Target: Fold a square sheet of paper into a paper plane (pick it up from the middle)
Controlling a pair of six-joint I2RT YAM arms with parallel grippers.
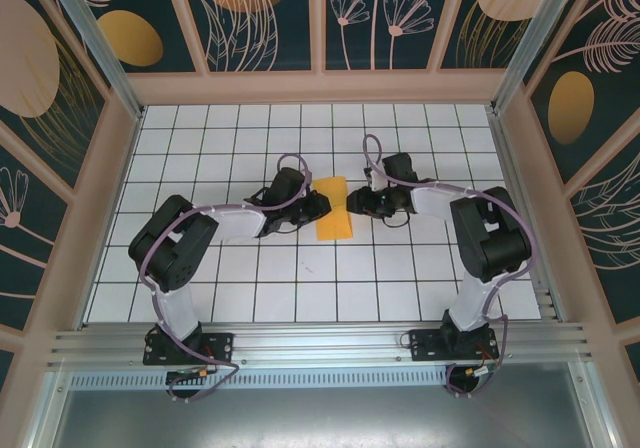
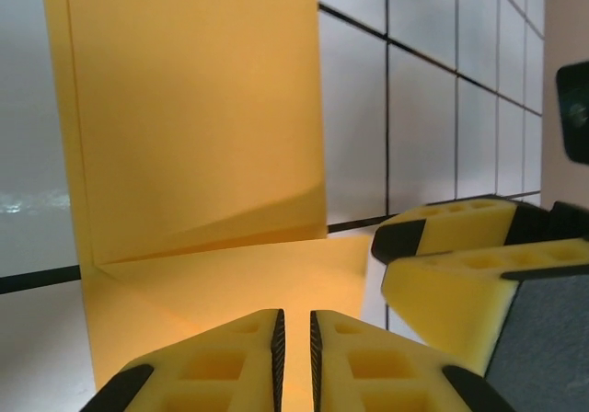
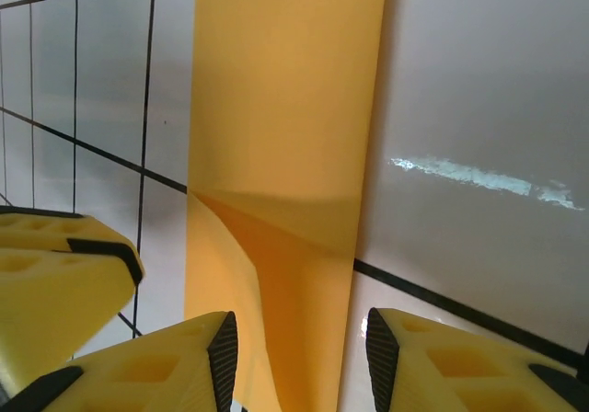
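The orange-yellow square sheet of paper (image 1: 334, 222) lies folded into a narrow strip in the middle of the tiled table. In the left wrist view the paper (image 2: 193, 108) shows a raised flap and a crease. My left gripper (image 2: 296, 325) hovers over its near part, its pads a narrow slit apart with nothing clamped between them; from above the left gripper (image 1: 318, 208) sits at the strip's left edge. My right gripper (image 3: 296, 338) is open and straddles the paper (image 3: 285, 108), where a curled flap rises between its fingers. From above the right gripper (image 1: 355, 204) is at the strip's right edge.
The white grid table (image 1: 300, 278) is walled by pink frames with leaf-patterned panels (image 1: 260, 18). The right gripper's yellow fingers (image 2: 451, 237) stand close beside my left one. The left gripper's fingers (image 3: 55, 274) show at the lower left of the right wrist view.
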